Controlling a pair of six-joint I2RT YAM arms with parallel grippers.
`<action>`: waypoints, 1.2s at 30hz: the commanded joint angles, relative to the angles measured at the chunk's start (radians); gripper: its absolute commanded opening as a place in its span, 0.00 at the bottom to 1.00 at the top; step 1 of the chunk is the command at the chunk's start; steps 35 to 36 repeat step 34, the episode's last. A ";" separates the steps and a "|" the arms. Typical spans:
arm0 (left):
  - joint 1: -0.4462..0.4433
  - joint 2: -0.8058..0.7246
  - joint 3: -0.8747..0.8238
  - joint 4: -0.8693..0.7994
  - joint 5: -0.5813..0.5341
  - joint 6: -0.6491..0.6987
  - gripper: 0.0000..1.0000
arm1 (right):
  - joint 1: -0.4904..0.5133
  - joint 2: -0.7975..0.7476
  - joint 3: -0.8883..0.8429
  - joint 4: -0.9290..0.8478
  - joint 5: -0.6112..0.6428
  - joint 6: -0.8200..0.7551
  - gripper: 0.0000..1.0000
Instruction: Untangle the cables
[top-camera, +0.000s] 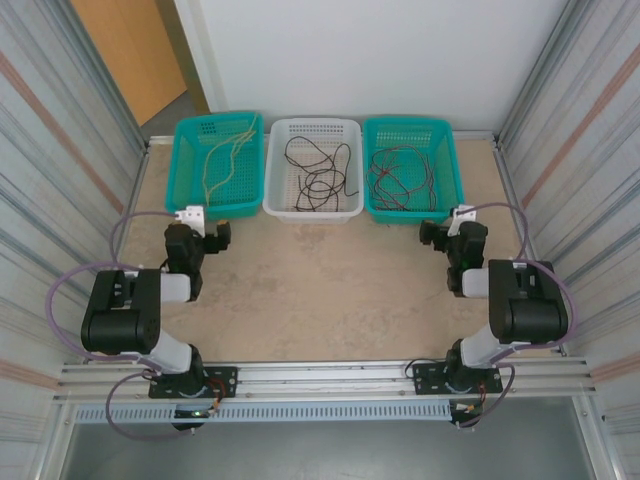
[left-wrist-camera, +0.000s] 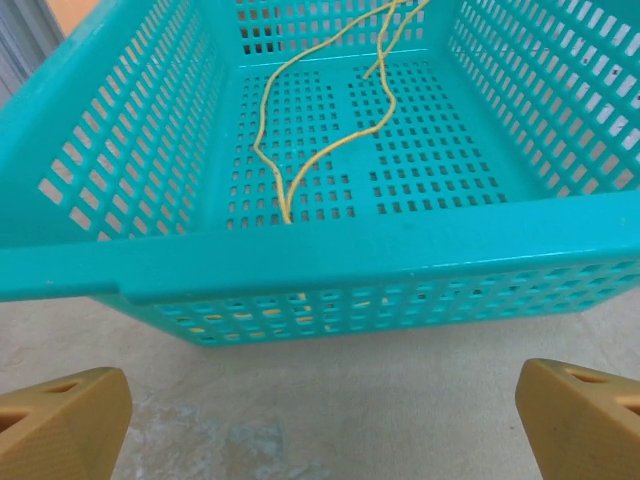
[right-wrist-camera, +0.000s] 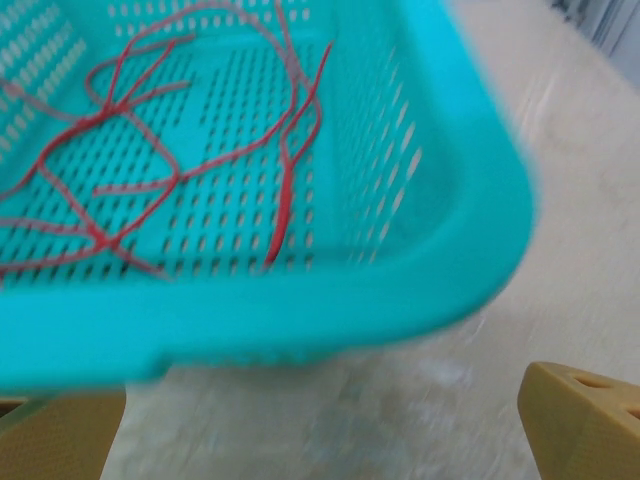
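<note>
View from above: yellow cables (top-camera: 225, 160) in left teal basket (top-camera: 183, 150), dark cables (top-camera: 318, 178) in white basket (top-camera: 314, 124), red cables (top-camera: 400, 180) in right teal basket (top-camera: 455, 172); left wrist: left gripper (left-wrist-camera: 320, 430) wide open, empty, facing its basket; right wrist: right gripper (right-wrist-camera: 320, 430) likewise.

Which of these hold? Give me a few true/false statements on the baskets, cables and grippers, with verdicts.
1. The yellow cables lie in the left teal basket. True.
2. The white basket holds dark cables. True.
3. The red cables sit in the white basket. False: they are in the right teal basket.
4. The left gripper is shut on a yellow cable. False: it is open and empty, in front of the basket.
5. The right gripper is open, holding nothing. True.
</note>
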 joint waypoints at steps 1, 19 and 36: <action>0.000 -0.001 0.016 -0.037 0.036 -0.022 0.99 | 0.009 0.001 0.012 -0.027 -0.019 0.019 0.99; -0.056 -0.001 0.025 -0.051 -0.074 0.010 0.99 | 0.012 -0.002 0.019 -0.046 -0.014 0.017 0.99; -0.050 0.002 0.033 -0.062 -0.060 0.010 0.99 | 0.007 -0.006 0.016 -0.046 -0.024 0.021 0.99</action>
